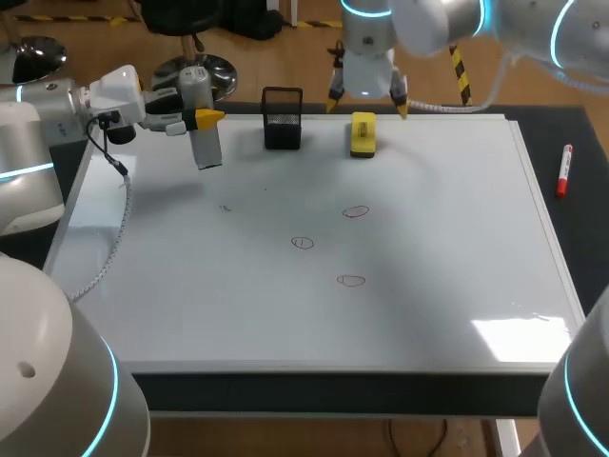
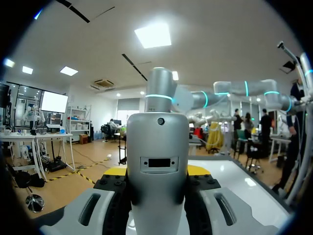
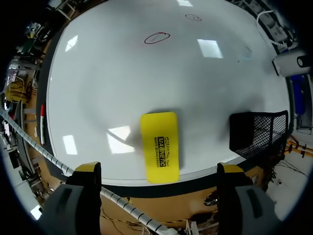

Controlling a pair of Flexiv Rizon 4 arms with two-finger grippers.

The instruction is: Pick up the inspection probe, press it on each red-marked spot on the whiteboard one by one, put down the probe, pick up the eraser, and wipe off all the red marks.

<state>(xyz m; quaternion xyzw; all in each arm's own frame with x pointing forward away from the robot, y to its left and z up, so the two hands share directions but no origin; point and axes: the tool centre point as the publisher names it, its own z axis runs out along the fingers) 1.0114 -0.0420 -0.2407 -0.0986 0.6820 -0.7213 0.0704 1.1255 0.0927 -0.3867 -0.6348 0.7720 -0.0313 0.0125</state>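
Note:
My left gripper (image 1: 202, 118) is shut on the silver-grey inspection probe (image 1: 200, 124) and holds it upright above the whiteboard's (image 1: 190, 286) far left corner. In the left wrist view the probe (image 2: 157, 156) stands between the yellow-tipped fingers (image 2: 198, 170) and hides most of what is ahead. The yellow eraser (image 1: 363, 133) lies flat near the board's far edge. My right gripper (image 1: 367, 99) hangs open above it, and in the right wrist view the eraser (image 3: 160, 147) lies under the gripper (image 3: 159, 169), between the fingers and untouched. Three red ring marks (image 1: 356, 211) (image 1: 303, 243) (image 1: 351, 280) sit mid-board.
A black mesh holder (image 1: 283, 117) stands at the far edge between the probe and the eraser, close beside the eraser (image 3: 259, 132). A red marker (image 1: 563, 169) lies on the dark table right of the board.

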